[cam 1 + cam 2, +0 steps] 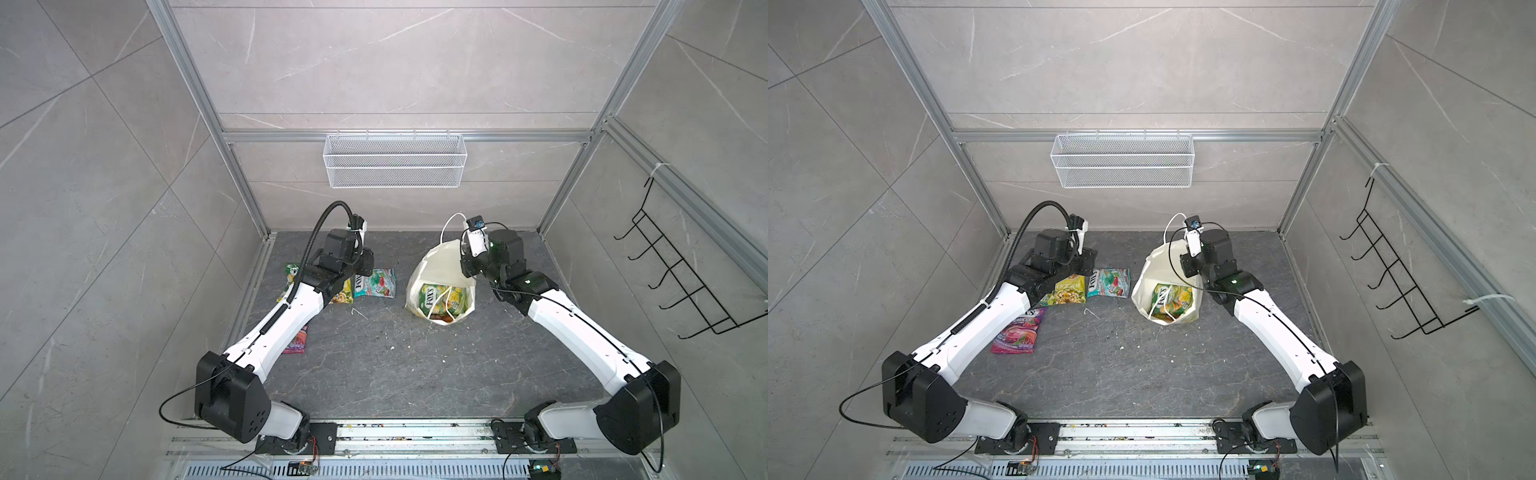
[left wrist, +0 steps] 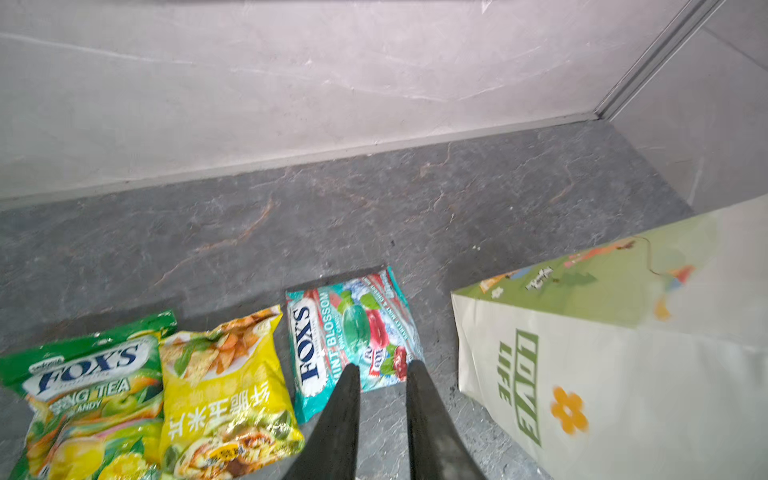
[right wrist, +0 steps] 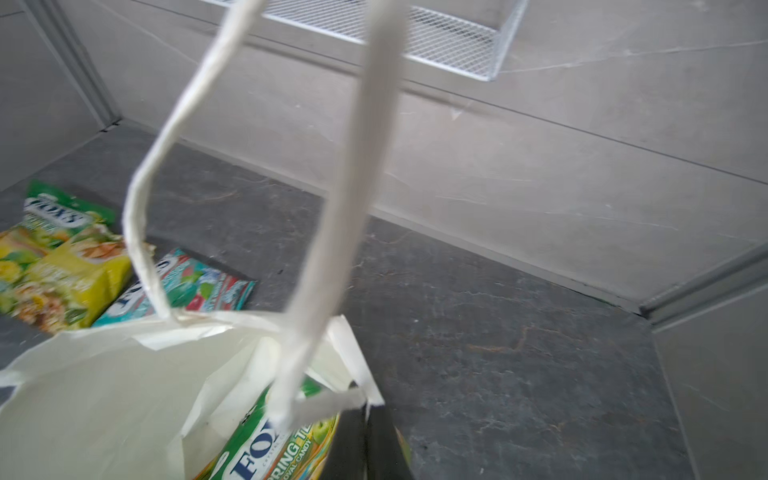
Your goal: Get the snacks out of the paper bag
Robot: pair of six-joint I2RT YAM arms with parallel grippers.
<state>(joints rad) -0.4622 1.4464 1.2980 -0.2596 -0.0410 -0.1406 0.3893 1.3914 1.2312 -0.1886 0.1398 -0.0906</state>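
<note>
Paper bag: right pincer clenched on its rim; we see the released left pincer nearer the worktop's left edge.

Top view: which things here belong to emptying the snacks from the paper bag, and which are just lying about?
Job: paper bag; green packet inside it; teal packet, yellow packet, purple packet and second green packet, already out.
Just there: wire mesh basket; black hook rack.
</note>
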